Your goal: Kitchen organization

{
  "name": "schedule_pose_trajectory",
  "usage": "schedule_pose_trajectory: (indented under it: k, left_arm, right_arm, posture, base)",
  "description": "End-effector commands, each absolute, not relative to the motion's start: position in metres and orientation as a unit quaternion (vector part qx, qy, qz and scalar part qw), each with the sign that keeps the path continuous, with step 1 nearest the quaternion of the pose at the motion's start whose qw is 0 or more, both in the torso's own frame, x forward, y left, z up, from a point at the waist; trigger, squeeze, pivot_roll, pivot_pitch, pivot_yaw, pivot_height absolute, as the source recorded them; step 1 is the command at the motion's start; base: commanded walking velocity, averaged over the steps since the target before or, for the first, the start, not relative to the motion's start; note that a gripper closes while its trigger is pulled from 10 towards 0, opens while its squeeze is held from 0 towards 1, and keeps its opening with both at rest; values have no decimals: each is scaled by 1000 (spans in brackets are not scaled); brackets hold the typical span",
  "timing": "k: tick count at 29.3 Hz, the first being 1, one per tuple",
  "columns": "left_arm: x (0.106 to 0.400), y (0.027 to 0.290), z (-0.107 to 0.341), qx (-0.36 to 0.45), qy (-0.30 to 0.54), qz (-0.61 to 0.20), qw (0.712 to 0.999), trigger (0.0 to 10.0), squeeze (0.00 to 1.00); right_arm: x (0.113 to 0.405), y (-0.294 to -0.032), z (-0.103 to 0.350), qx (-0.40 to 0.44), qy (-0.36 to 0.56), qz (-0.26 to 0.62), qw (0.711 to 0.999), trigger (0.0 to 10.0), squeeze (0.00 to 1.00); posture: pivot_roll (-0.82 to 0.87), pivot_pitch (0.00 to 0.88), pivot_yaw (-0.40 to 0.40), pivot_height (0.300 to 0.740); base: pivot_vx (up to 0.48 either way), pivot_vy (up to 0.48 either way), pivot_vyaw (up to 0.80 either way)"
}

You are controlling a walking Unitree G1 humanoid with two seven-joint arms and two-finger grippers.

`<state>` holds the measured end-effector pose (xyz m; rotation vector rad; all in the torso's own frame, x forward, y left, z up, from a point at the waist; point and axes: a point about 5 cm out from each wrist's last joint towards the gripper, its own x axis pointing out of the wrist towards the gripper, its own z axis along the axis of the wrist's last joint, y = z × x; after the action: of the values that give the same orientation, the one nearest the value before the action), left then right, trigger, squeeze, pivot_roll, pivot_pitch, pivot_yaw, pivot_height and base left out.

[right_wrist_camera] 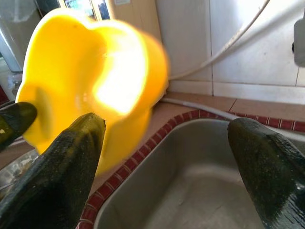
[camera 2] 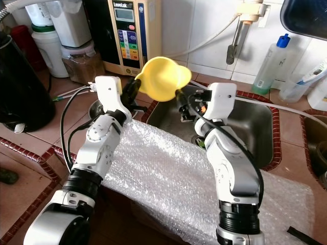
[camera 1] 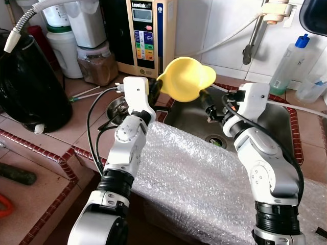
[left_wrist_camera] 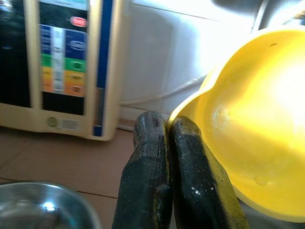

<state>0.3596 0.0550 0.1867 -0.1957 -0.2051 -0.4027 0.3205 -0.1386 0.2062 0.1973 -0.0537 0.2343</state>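
Left wrist view, left pincer (left_wrist_camera: 167, 138) clamping yellow bowl (left_wrist_camera: 257, 143) rim; right wrist view, right pincer (right_wrist_camera: 164, 157) spread apart

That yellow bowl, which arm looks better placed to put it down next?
Probably the left: the left gripper is shut on the yellow bowl's rim. The right gripper is open beside it, over the sink.

Tiled counter (camera 1: 61, 148) under bubble wrap (camera 1: 204, 178)
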Motion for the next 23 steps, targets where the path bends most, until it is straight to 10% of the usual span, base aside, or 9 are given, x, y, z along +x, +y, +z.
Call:
schedule_pose_trajectory:
  k: [1, 4, 6, 7, 15, 17, 19, 23]
  left_arm:
    - [356, 50, 195, -98, -117, -219, 964, 0, 0]
    - [348, 40, 194, -91, -122, -249, 956, 0, 0]
    - [345, 37, 193, -99, -121, -257, 954, 0, 0]
    - [345, 37, 193, -99, -121, -258, 953, 0, 0]
    - [345, 40, 191, -87, -116, -243, 959, 0, 0]
    - [346, 42, 190, -78, -114, -233, 963, 627, 0]
    - [348, 44, 190, -67, -115, -216, 967, 3412, 0]
    - [348, 43, 191, -60, -115, -204, 970, 4353, 0]
  right_arm:
    - [323, -137, 207, 105, -22, 117, 987, 10000, 0]
    - [325, -133, 206, 108, -16, 114, 987, 10000, 0]
    - [328, -133, 203, 108, -10, 102, 989, 980, 0]
    - [328, -134, 203, 108, -9, 99, 989, 0, 0]
    - [332, -142, 201, 99, -6, 66, 993, 0, 0]
    - [333, -145, 200, 97, -4, 58, 994, 0, 0]
    - [333, -147, 198, 94, 2, 49, 994, 0, 0]
    - [333, -151, 193, 93, 11, 35, 995, 0, 0]
  posture:
    - [-50, 0, 54, 740]
    - [-47, 0, 54, 740]
    - [-46, 0, 54, 740]
    - [-44, 0, 52, 740]
    - [-44, 0, 49, 740]
    - [-45, 0, 50, 740]
    - [-45, 0, 49, 740]
    - [-44, 0, 48, 740]
  base:
    - [0, 0, 0]
    - [0, 0, 0]
    - [0, 0, 0]
    - [0, 0, 0]
    - [0, 0, 0]
    - [0, 0, 0]
    - [0, 0, 0]
    - [0, 0, 0]
